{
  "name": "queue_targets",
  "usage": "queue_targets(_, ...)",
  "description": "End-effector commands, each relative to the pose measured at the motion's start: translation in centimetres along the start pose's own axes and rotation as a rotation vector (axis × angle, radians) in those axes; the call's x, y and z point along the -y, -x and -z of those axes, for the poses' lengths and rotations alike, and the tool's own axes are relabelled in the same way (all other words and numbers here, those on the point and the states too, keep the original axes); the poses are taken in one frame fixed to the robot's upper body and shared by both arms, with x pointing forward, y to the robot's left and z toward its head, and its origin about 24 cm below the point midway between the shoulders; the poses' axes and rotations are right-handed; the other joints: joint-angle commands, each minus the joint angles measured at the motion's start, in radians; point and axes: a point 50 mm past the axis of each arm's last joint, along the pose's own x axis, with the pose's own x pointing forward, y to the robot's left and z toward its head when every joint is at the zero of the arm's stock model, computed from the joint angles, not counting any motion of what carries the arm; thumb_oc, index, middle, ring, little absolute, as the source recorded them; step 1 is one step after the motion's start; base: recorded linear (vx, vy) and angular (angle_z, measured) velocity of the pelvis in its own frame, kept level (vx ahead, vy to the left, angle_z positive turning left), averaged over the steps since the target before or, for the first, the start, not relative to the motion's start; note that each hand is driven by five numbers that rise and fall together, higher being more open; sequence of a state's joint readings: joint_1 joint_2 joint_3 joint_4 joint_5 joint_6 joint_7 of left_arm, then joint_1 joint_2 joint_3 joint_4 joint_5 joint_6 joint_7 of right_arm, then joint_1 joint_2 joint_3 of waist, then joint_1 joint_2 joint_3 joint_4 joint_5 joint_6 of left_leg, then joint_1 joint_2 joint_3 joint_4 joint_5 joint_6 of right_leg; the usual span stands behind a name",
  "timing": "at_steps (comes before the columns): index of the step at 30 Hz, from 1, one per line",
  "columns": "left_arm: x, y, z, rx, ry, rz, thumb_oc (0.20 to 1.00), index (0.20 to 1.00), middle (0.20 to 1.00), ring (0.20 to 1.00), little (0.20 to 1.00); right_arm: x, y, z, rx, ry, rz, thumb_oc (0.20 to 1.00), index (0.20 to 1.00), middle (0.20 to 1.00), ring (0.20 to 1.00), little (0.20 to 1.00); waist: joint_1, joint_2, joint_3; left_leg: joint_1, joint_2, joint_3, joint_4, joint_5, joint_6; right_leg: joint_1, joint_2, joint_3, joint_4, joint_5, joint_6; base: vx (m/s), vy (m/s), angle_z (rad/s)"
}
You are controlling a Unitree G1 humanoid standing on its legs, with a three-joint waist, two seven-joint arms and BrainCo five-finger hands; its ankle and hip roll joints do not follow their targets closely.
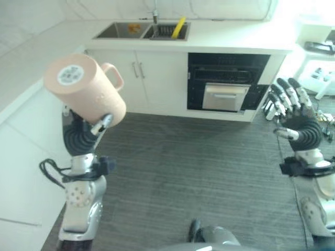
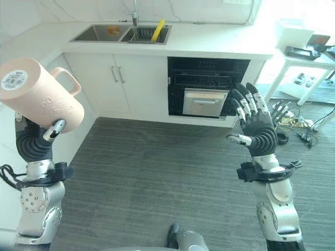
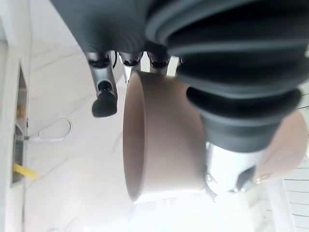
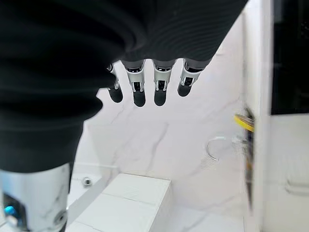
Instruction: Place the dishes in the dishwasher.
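Kitchen floor (image 1: 199, 172) lies well short of closed dishwasher (image 2: 207, 86); left hand (image 1: 78, 137) fingers curled round tilted pink mug (image 1: 84, 86), right hand (image 2: 256, 130) fingers spread, empty; risk: mug slips w/ grip near base.

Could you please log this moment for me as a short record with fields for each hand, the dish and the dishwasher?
left hand: raised, curled round the pink mug
pink mug: held tilted, base towards the camera, handle towards the cabinets
right hand: raised, fingers straight, holding nothing
dishwasher: closed under the counter, across the floor from both hands
sink: on the counter, a yellow item in its right basin
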State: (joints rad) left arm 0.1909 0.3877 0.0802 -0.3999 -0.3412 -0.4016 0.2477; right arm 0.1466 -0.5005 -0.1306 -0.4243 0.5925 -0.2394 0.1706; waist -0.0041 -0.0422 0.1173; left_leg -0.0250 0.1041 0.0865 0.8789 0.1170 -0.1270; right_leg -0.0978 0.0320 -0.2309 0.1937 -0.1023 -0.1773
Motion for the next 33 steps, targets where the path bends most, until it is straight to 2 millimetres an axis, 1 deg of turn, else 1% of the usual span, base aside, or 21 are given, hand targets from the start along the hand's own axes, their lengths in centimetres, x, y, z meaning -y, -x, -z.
queue_targets(1, -0.9, -0.5, -2.3, 0.152, -0.069, 0.027, 0.2, 0.2, 0.2, 0.2, 0.2, -0.8, -0.6, -2.0, 0.12, -0.011, -0.049, 1.0, 1.0, 1.0, 1.0, 1.0, -0.01, -0.032, 0.024, -0.105, 0.023, -0.007, -0.163, -0.068, 0.041, 0.157, -0.147, 0.015, -0.258, 0.173, 0.202, 0.34, -0.205, -0.9)
queue_targets(2, -0.8, -0.4, -2.3, 0.156, -0.086, 0.03, 0.2, 0.2, 0.2, 0.2, 0.2, -1.0, -0.9, -1.9, 0.131, -0.026, -0.049, 1.0, 1.0, 1.0, 1.0, 1.0, 0.006, -0.027, 0.036, -0.115, -0.005, 0.008, -0.302, -0.1, 0.066, 0.18, -0.132, 0.022, -0.268, 0.158, 0.215, 0.41, -0.028, -0.96)
queue_targets(3, -1.0, -0.2, -2.3, 0.15, -0.092, 0.021, 0.2, 0.2, 0.2, 0.2, 0.2, -1.2, -1.1, -2.0, 0.133, -0.037, -0.058, 1.0, 1.0, 1.0, 1.0, 1.0, 0.011, -0.015, 0.034, -0.075, -0.009, 0.032, -0.465, -0.102, 0.069, 0.191, -0.116, 0.039, -0.274, 0.144, 0.227, 0.67, 0.139, -0.94)
queue_targets(4, -1.2, -0.1, -2.2, 0.139, -0.098, 0.008, 0.2, 0.2, 0.2, 0.2, 0.2, -1.6, -1.1, -1.7, 0.122, -0.046, -0.076, 1.0, 1.0, 1.0, 1.0, 1.0, 0.018, 0.014, 0.03, -0.033, -0.005, 0.044, -0.769, -0.042, 0.051, 0.218, -0.089, 0.078, -0.281, 0.117, 0.244, 0.74, 0.254, -1.11)
queue_targets(5, -1.1, -0.3, -2.2, 0.135, -0.088, 0.01, 0.2, 0.2, 0.2, 0.2, 0.2, -1.7, -0.8, -1.8, 0.11, -0.038, -0.079, 1.0, 1.0, 1.0, 1.0, 1.0, 0.026, 0.033, 0.031, -0.038, 0.022, 0.052, -0.942, 0.042, 0.025, 0.257, -0.077, 0.088, -0.281, 0.081, 0.246, 0.69, 0.283, -1.17)
queue_targets(6, -0.6, -0.5, -2.1, 0.15, -0.073, 0.032, 0.2, 0.2, 0.2, 0.2, 0.2, -1.4, -0.8, -2.1, 0.114, -0.028, -0.071, 1.0, 1.0, 1.0, 1.0, 1.0, 0.031, 0.037, 0.035, -0.066, 0.034, 0.073, -0.948, 0.076, 0.013, 0.292, -0.071, 0.076, -0.281, 0.055, 0.241, 0.45, 0.229, -0.96)
queue_targets(7, -0.4, -0.6, -2.0, 0.162, -0.069, 0.042, 0.2, 0.2, 0.2, 0.2, 0.2, -1.2, -0.8, -2.2, 0.116, -0.018, -0.069, 1.0, 1.0, 1.0, 1.0, 1.0, 0.033, 0.032, 0.031, -0.067, 0.024, 0.07, -0.948, 0.038, 0.023, 0.298, -0.08, 0.075, -0.281, 0.047, 0.242, 0.35, 0.28, -0.55)
queue_targets(9, -0.3, -1.0, -2.0, 0.174, -0.053, 0.033, 0.2, 0.2, 0.2, 0.2, 0.2, -0.8, -0.5, -2.7, 0.125, -0.019, -0.081, 1.0, 1.0, 1.0, 1.0, 1.0, 0.038, 0.019, 0.007, -0.033, -0.009, 0.052, -0.951, -0.028, 0.057, 0.333, -0.115, 0.058, -0.275, 0.032, 0.269, 0.41, 0.406, -0.31)
queue_targets(13, 0.6, -1.9, -2.8, 0.253, -0.083, 0.086, 0.2, 0.2, 0.2, 0.2, 0.2, -1.2, -0.6, -2.4, 0.123, -0.021, -0.034, 1.0, 1.0, 1.0, 1.0, 1.0, 0.084, -0.018, -0.012, -0.014, -0.06, -0.015, -0.948, -0.062, 0.107, 0.323, -0.156, 0.024, -0.154, -0.006, 0.301, 0.34, 0.302, -0.42)
queue_targets(15, 0.5, -2.1, -3.0, 0.271, -0.137, 0.076, 0.2, 0.2, 0.2, 0.2, 0.2, -1.3, -0.8, -2.0, 0.106, -0.083, -0.011, 1.0, 1.0, 1.0, 1.0, 1.0, 0.097, -0.035, -0.02, -0.013, -0.079, -0.021, -0.945, -0.069, 0.125, 0.315, -0.169, 0.023, -0.091, 0.012, 0.317, 0.25, 0.289, 0.86)
queue_targets(16, 0.3, -2.1, -3.0, 0.282, -0.176, 0.07, 0.2, 0.2, 0.2, 0.2, 0.2, -1.6, -0.7, -1.6, 0.094, -0.103, -0.013, 1.0, 1.0, 1.0, 1.0, 1.0, 0.098, -0.045, -0.024, 0.001, -0.099, -0.029, -0.948, -0.079, 0.145, 0.278, -0.187, 0.025, 0.014, 0.078, 0.341, 0.26, 0.332, 0.99)
queue_targets(17, 0.1, -2.1, -3.1, 0.288, -0.2, 0.068, 0.2, 0.2, 0.2, 0.2, 0.2, -1.8, -0.5, -1.3, 0.072, -0.097, -0.013, 1.0, 1.0, 1.0, 1.0, 1.0, 0.096, -0.042, -0.027, 0.014, -0.105, -0.037, -0.952, -0.087, 0.157, 0.244, -0.187, 0.032, 0.11, 0.111, 0.351, 0.29, 0.336, 0.38)
queue_targets(19, 0.0, -1.9, -3.2, 0.297, -0.232, 0.077, 0.2, 0.2, 0.2, 0.2, 0.2, -2.1, -0.1, -0.8, 0.045, -0.105, -0.014, 1.0, 1.0, 1.0, 1.0, 1.0, 0.082, -0.034, -0.025, 0.035, -0.111, -0.06, -0.95, -0.101, 0.172, 0.169, -0.164, 0.096, 0.257, 0.146, 0.347, 0.18, 0.154, 0.23)
queue_targets(20, 0.0, -1.9, -3.2, 0.297, -0.234, 0.076, 0.2, 0.2, 0.2, 0.2, 0.2, -2.2, -0.1, -0.7, 0.042, -0.107, -0.016, 1.0, 1.0, 1.0, 1.0, 1.0, 0.08, -0.033, -0.025, 0.037, -0.111, -0.061, -0.95, -0.102, 0.173, 0.152, -0.162, 0.105, 0.271, 0.147, 0.344, 0.2, 0.043, 0.15)
queue_targets(22, -0.2, -2.1, -3.2, 0.292, -0.237, 0.058, 0.2, 0.2, 0.2, 0.2, 0.2, -2.5, 0.1, -0.2, 0.028, -0.115, -0.046, 1.0, 1.0, 1.0, 1.0, 1.0, 0.07, -0.026, -0.019, 0.065, -0.098, -0.077, -0.959, -0.113, 0.16, 0.098, -0.191, 0.071, 0.159, 0.101, 0.315, 0.22, -0.065, 0.03)
queue_targets(24, -0.2, -2.3, -3.3, 0.292, -0.228, 0.051, 0.2, 0.2, 0.2, 0.2, 0.2, -2.4, 0.2, -0.2, 0.033, -0.113, -0.057, 1.0, 1.0, 1.0, 1.0, 1.0, 0.061, -0.027, -0.01, 0.077, -0.087, -0.081, -0.964, -0.125, 0.151, 0.084, -0.223, 0.067, 0.003, 0.098, 0.31, 0.17, -0.221, -0.14)
queue_targets(26, -0.1, -2.4, -3.4, 0.295, -0.221, 0.05, 0.2, 0.2, 0.2, 0.2, 0.2, -2.2, 0.0, -0.3, 0.048, -0.119, -0.057, 1.0, 1.0, 1.0, 1.0, 1.0, 0.044, -0.028, 0.005, 0.095, -0.071, -0.084, -0.963, -0.152, 0.142, 0.094, -0.242, 0.078, -0.146, 0.146, 0.325, 0.24, -0.324, 0.37)
queue_targets(27, 0.1, -2.3, -3.4, 0.296, -0.223, 0.053, 0.2, 0.2, 0.2, 0.2, 0.2, -2.2, -0.2, -0.3, 0.051, -0.127, -0.056, 1.0, 1.0, 1.0, 1.0, 1.0, 0.03, -0.029, 0.013, 0.114, -0.059, -0.087, -0.962, -0.166, 0.136, 0.094, -0.248, 0.117, -0.199, 0.197, 0.336, 0.21, -0.358, 0.43)
queue_targets(28, 0.2, -2.2, -3.4, 0.299, -0.225, 0.058, 0.2, 0.2, 0.2, 0.2, 0.2, -2.3, -0.5, -0.3, 0.054, -0.134, -0.053, 1.0, 1.0, 1.0, 1.0, 1.0, 0.023, -0.028, 0.022, 0.123, -0.047, -0.087, -0.961, -0.164, 0.131, 0.084, -0.249, 0.144, -0.194, 0.214, 0.34, 0.19, -0.357, 0.42)
queue_targets(29, 0.3, -2.2, -3.4, 0.302, -0.224, 0.063, 0.2, 0.2, 0.2, 0.2, 0.2, -2.5, -0.6, -0.4, 0.057, -0.14, -0.054, 1.0, 1.0, 1.0, 1.0, 1.0, 0.019, -0.026, 0.028, 0.129, -0.037, -0.095, -0.955, -0.169, 0.127, 0.078, -0.245, 0.169, -0.173, 0.201, 0.342, 0.18, -0.415, 0.68)
queue_targets(33, 0.4, -2.2, -3.6, 0.297, -0.211, 0.035, 0.2, 0.2, 0.2, 0.2, 0.2, -2.6, -1.7, -0.8, 0.059, -0.154, -0.057, 1.0, 1.0, 1.0, 1.0, 1.0, 0.028, -0.029, 0.017, 0.157, 0.024, -0.071, -0.953, -0.168, 0.085, 0.147, -0.227, 0.122, -0.27, 0.18, 0.354, 0.16, -0.425, 0.75)
